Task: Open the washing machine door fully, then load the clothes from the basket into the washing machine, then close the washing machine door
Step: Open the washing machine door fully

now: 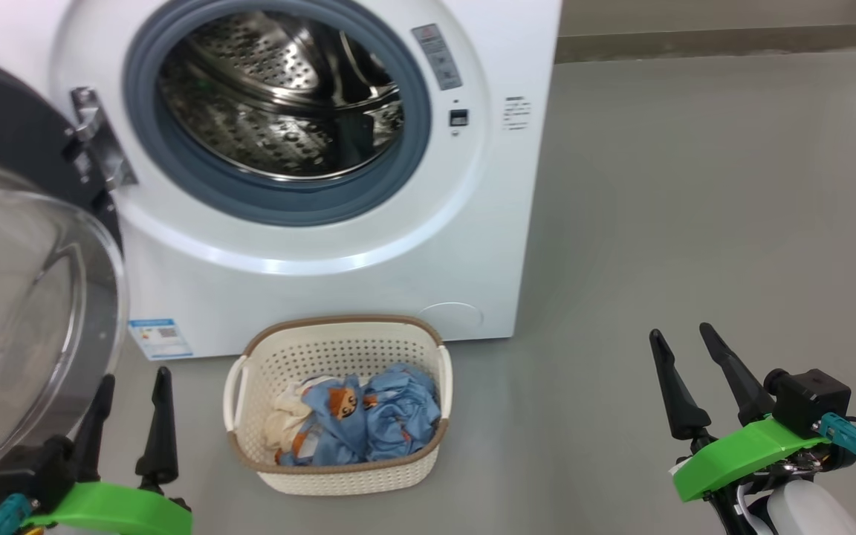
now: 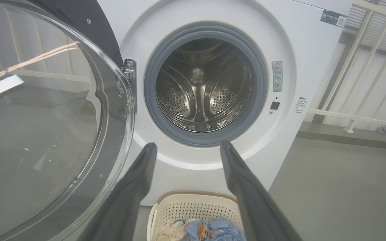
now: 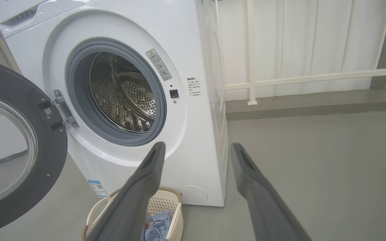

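At the far left the washing machine door [image 1: 23,297] stands swung wide open. Its clear domed glass faces the head camera, and its black rim hangs from a metal hinge [image 1: 97,145] at the left edge of the opening. Just below the glass, the left gripper [image 1: 134,375] hovers with its two dark fingers spread apart, gripping nothing. In the left wrist view those fingers frame the round opening, with the basket low between them. The washing machine [image 1: 398,253] takes up the upper middle. It is white, with a grey rubber seal [image 1: 417,134] ringing the perforated steel drum [image 1: 279,96] and a small blue label [image 1: 160,338] at its lower left corner. On the grey floor [image 1: 695,186], just in front of the machine, the cream basket [image 1: 339,349] sits upright. The clothes [image 1: 376,416] lie heaped inside it, light blue pieces with orange-brown cartoon prints and a cream-white piece [image 1: 285,423] at their left. Well to the right of the basket, the right gripper [image 1: 681,332] hangs over the floor, its fingers parted and empty.
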